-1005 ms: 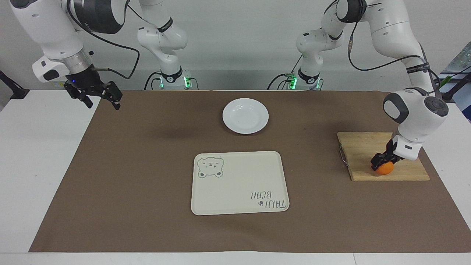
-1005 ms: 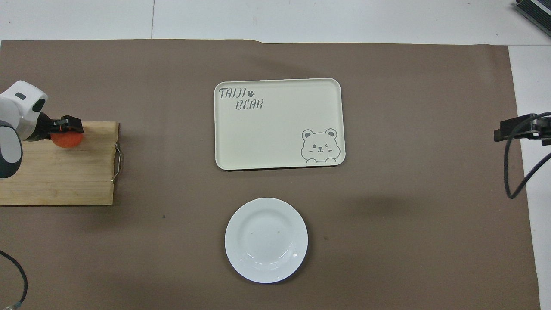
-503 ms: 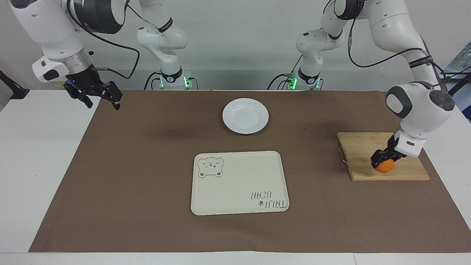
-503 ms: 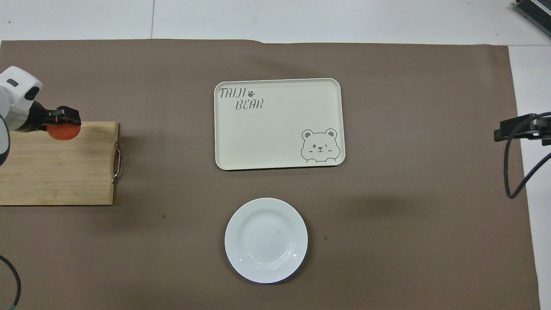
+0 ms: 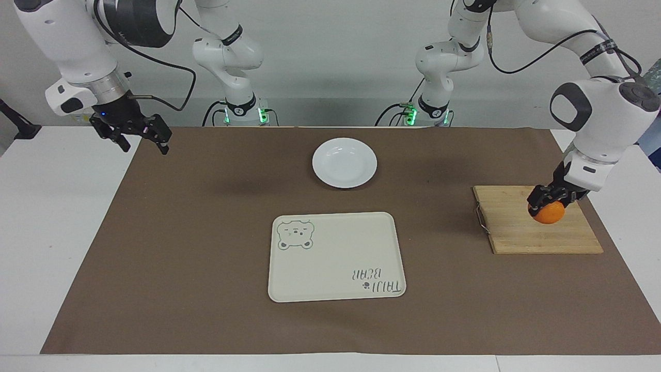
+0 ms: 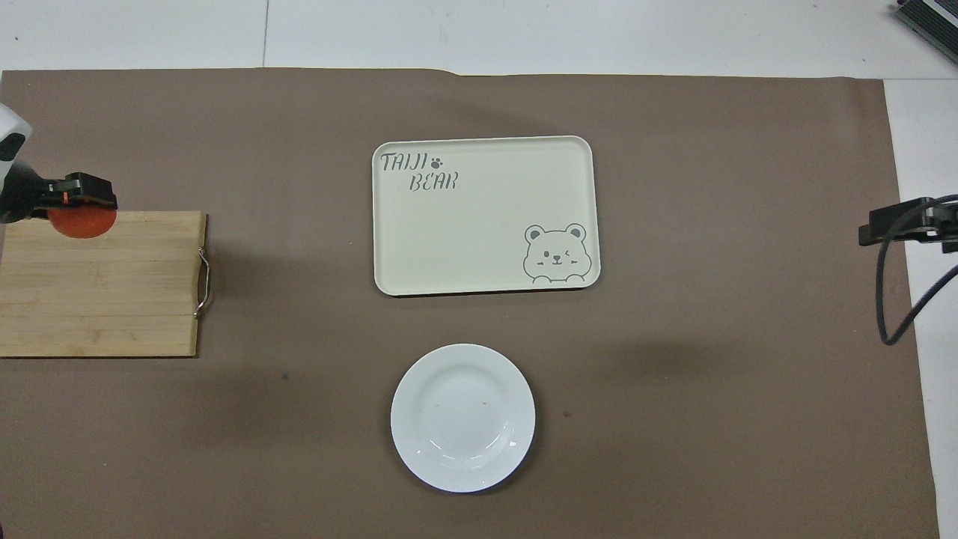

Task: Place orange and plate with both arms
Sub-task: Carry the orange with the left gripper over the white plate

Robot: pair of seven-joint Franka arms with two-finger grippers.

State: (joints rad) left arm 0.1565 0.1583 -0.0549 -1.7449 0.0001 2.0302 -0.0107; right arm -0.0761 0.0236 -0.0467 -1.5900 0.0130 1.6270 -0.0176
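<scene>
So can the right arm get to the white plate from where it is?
Probably yes. The right gripper hangs open over the mat's edge, and nothing stands between it and the plate; the left gripper is busy holding the orange.

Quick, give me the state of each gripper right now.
Left gripper: shut on the orange, raised over the cutting board.
Right gripper: open, holding nothing, waiting over the mat's edge.

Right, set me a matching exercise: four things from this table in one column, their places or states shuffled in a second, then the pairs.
1. small round orange
2. round glossy white plate
3. cream rectangular bear-print tray
4. right gripper

A. bare, farther from the robots than the plate
B. waiting over the brown mat's edge, holding nothing
C. held by the left gripper above the wooden board
D. bare, nearest the arm bases

Pairs: 1-C, 2-D, 3-A, 4-B
</scene>
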